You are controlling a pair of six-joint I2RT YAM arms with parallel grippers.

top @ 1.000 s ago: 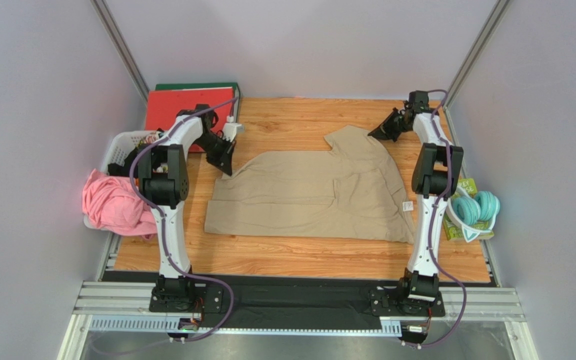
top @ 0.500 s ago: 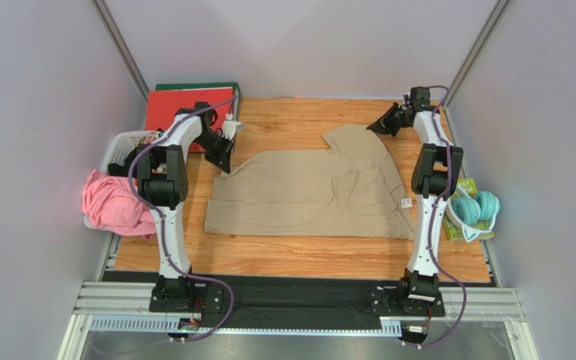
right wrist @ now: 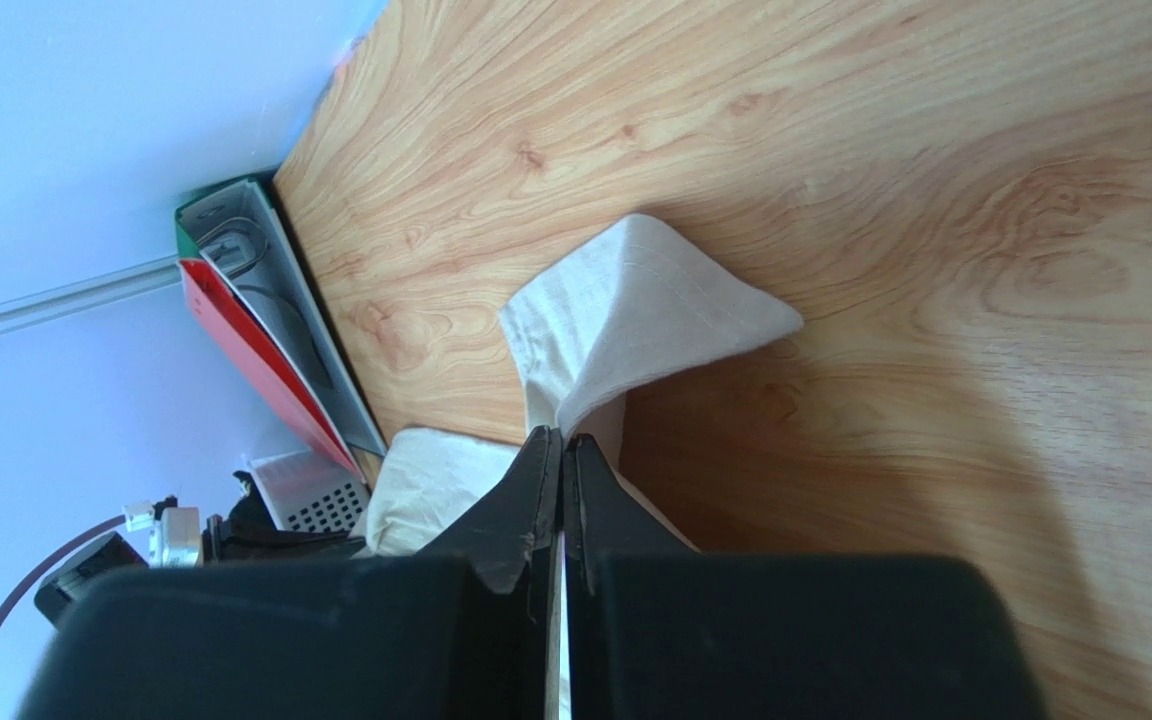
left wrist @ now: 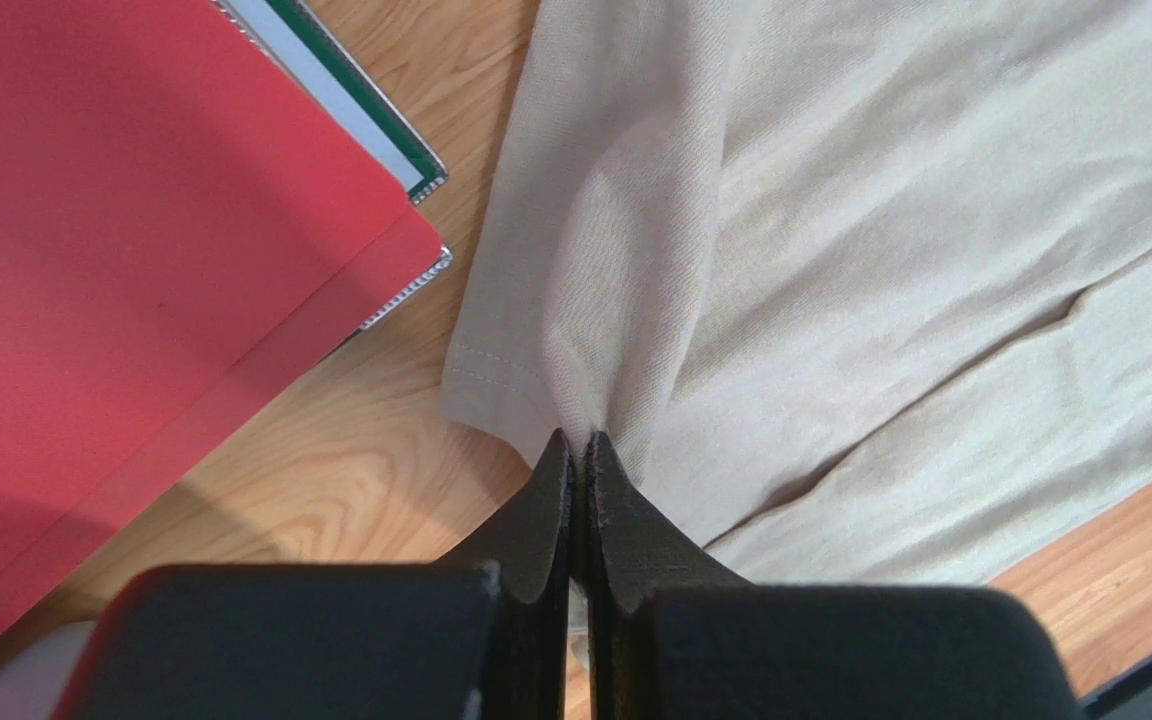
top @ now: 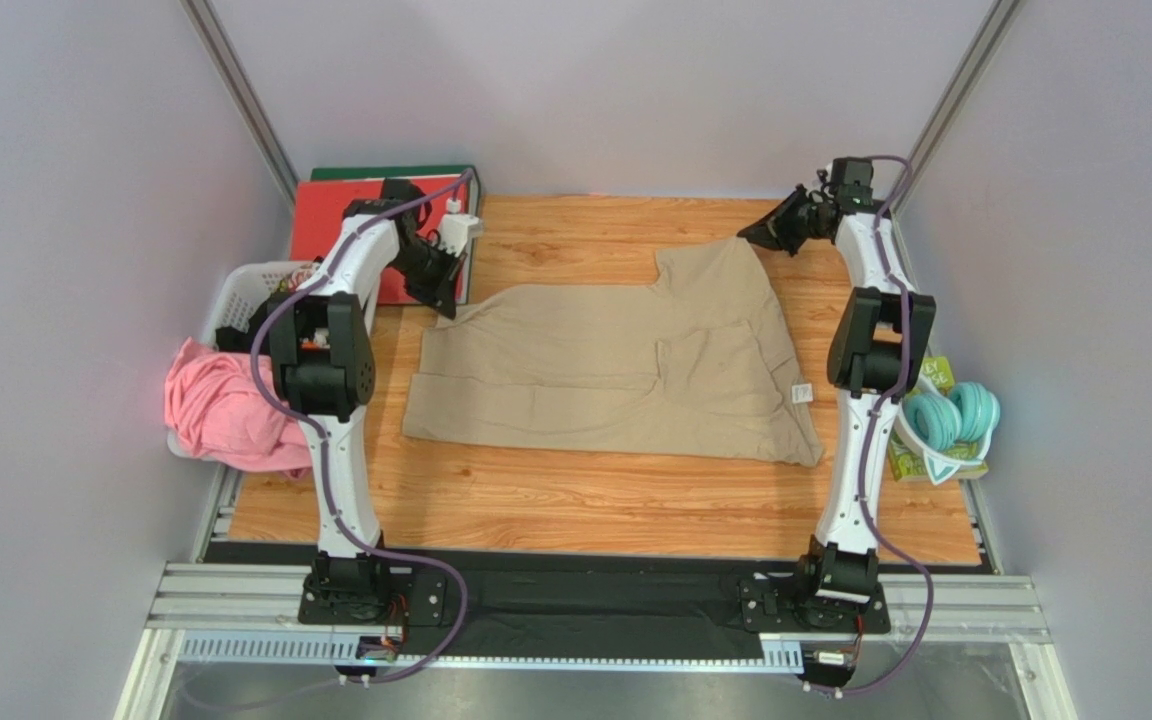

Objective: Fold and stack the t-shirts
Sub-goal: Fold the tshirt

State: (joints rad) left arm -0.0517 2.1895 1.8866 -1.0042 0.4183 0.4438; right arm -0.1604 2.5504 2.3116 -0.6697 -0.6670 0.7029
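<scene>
A plain tan t-shirt (top: 612, 360) lies spread across the middle of the wooden table, a small white label (top: 802, 393) at its right seam. My left gripper (top: 444, 300) is shut on the shirt's far left corner; the left wrist view shows the cloth (left wrist: 778, 240) pinched into a ridge at my left gripper (left wrist: 579, 441). My right gripper (top: 757, 237) is shut on the shirt's far right corner. In the right wrist view a fold of the cloth (right wrist: 642, 315) rises from my right gripper (right wrist: 561, 437).
A red folder (top: 357, 218) on a green one lies at the far left corner. A white basket (top: 244, 293) with a pink garment (top: 222, 405) hanging over it stands left of the table. Teal headphones (top: 950, 413) sit at the right edge.
Both grippers have moved toward the far edge with their corners of the shirt. The shirt has slid away from me and its far edge is pulled straighter.
</scene>
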